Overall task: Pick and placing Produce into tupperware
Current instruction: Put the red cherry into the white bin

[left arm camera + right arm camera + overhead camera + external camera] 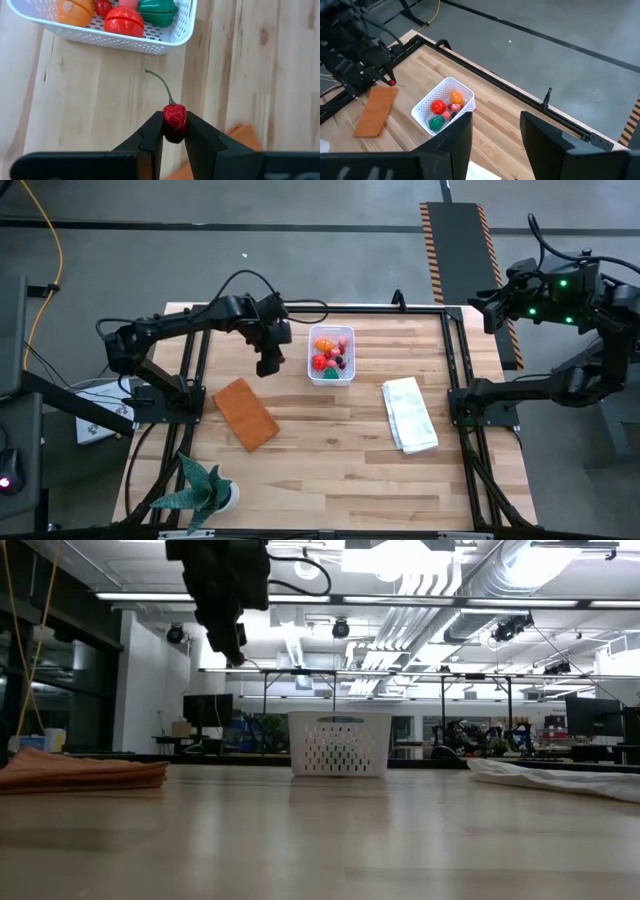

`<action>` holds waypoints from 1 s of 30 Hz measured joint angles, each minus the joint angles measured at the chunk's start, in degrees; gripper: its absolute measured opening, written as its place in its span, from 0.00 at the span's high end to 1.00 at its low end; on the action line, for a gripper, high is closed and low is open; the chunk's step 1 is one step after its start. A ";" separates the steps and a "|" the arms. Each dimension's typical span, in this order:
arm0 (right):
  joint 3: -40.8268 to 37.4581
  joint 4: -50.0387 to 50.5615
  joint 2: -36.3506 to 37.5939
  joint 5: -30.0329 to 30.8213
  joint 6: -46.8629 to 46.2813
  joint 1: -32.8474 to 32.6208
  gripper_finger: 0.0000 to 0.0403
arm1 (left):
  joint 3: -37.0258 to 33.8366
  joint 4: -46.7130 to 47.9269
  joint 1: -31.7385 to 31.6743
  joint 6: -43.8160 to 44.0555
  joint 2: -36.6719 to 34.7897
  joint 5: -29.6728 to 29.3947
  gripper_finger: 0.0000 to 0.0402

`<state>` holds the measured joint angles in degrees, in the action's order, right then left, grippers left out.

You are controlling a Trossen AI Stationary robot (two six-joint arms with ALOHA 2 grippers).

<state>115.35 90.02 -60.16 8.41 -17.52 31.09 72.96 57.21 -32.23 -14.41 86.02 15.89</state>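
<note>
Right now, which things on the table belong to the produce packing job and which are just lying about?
Job:
- white tub, holding an orange piece, red tomato and green piece
- cherry, held in the left end effector

Lying about:
- orange-brown flat rectangle
- folded white cloth
- green spiky plant

basket point(346, 332) top open, bare table point(330, 430) beside
</note>
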 joint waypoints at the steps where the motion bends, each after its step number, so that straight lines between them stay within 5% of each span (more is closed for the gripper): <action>1: 0.00 0.00 0.00 -0.01 0.00 0.00 0.61 | 0.64 0.79 0.00 0.33 0.00 -0.01 0.84; 18: 0.02 0.00 0.17 -0.49 0.04 -0.02 0.61 | 13.88 4.90 -0.02 3.47 -1.87 4.13 0.84; 30: 0.00 0.00 0.28 -0.47 1.04 -0.02 0.61 | 18.58 2.38 -0.02 5.94 -7.17 1.56 0.84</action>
<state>115.35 90.02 -59.88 7.94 -16.48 31.08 91.54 59.58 -32.25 -8.46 78.84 17.44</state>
